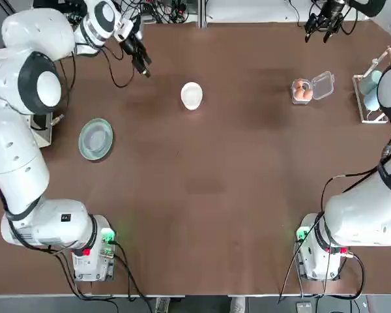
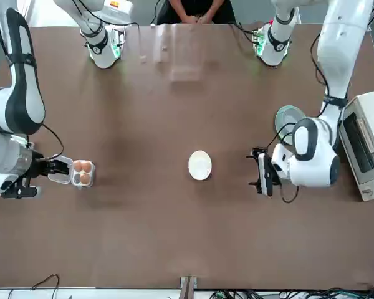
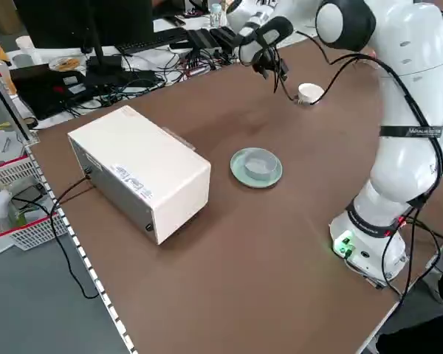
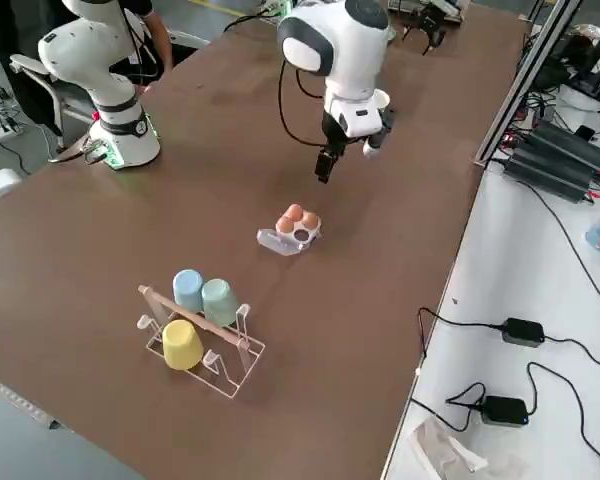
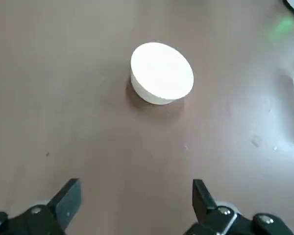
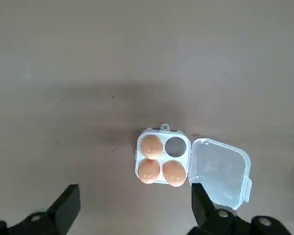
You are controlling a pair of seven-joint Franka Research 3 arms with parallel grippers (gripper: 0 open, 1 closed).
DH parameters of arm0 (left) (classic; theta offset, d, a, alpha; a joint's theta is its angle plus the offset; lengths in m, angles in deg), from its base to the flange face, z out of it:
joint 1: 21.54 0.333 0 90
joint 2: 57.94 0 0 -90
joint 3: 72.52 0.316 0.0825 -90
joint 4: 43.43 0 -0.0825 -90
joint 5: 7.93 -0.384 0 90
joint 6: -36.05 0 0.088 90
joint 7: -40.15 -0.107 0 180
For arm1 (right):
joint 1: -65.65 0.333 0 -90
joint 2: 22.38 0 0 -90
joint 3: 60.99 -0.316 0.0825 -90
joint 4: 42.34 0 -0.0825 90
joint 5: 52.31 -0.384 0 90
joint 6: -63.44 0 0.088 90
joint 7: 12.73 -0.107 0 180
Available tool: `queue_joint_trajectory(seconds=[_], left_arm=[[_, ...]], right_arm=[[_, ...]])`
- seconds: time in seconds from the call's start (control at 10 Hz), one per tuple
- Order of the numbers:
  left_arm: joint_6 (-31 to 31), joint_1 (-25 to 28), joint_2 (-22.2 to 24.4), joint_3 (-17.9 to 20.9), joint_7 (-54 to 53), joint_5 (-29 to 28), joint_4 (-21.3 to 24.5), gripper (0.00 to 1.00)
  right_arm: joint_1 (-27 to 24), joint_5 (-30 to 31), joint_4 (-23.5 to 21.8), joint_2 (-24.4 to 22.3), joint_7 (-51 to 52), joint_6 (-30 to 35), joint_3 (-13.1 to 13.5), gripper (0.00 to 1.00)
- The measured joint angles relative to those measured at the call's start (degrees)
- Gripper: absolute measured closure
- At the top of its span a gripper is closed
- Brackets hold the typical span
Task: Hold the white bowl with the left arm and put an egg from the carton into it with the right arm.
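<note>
Ahead of the left gripper, well clear of its fingertips, sits the white bowl, upright on the brown table, nothing in it. L jaws stand wide apart w/ nothing between them; the bowl lies roughly on their centre line but apart, no contact. Right gripper hangs above the table w/ jaws spread fully, also empty; the clear egg carton lies beyond the tips, nearer the finger on the lid side. Carton lid flopped open flat beside the tray; three tan eggs fill three cups, fourth cup bare. From overhead the bowl is mid-table, carton off toward the R arm's side near a wire rack w/ cups. Pale-green glass dish rests nr the L arm; white box-like appliance beyond it at the table edge.
</note>
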Motion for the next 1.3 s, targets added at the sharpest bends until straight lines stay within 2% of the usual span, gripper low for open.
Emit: queue_joint_trajectory(seconds=[0.2, 0.4, 0.7, 0.9, 1.0, 1.3], left_arm=[[-1.57, -0.64, -2.74, -0.07, -6.91, 1.25, -0.03, 0.00], [-4.45, -0.29, -4.35, -0.88, -8.00, 1.52, -0.05, 0.00], [-10.09, -0.43, -7.69, -4.06, -8.89, 1.62, -0.23, 0.00], [-11.92, -0.85, -7.91, -4.91, -8.89, 1.78, -0.45, 0.00], [-12.90, -0.96, -7.91, -5.56, -8.89, 1.91, -0.51, 0.00], [-13.95, -1.73, -8.24, -6.39, -8.89, 2.87, -0.50, 0.00]], right_arm=[[0.00, 0.00, -4.67, -0.03, 0.01, -5.20, -0.30, 0.00], [-0.01, 0.02, -9.17, -0.47, -0.06, -9.98, -0.17, 0.00], [-0.06, 0.31, -15.27, -2.23, -0.07, -14.98, -0.07, 0.00], [-0.17, 0.69, -21.09, -2.28, -0.07, -23.05, -0.01, 0.00], [-0.23, 0.73, -22.84, -2.28, -0.07, -25.19, 0.00, 0.00], [-0.54, 0.92, -23.30, -2.30, -0.06, -26.33, 0.15, 0.00]])
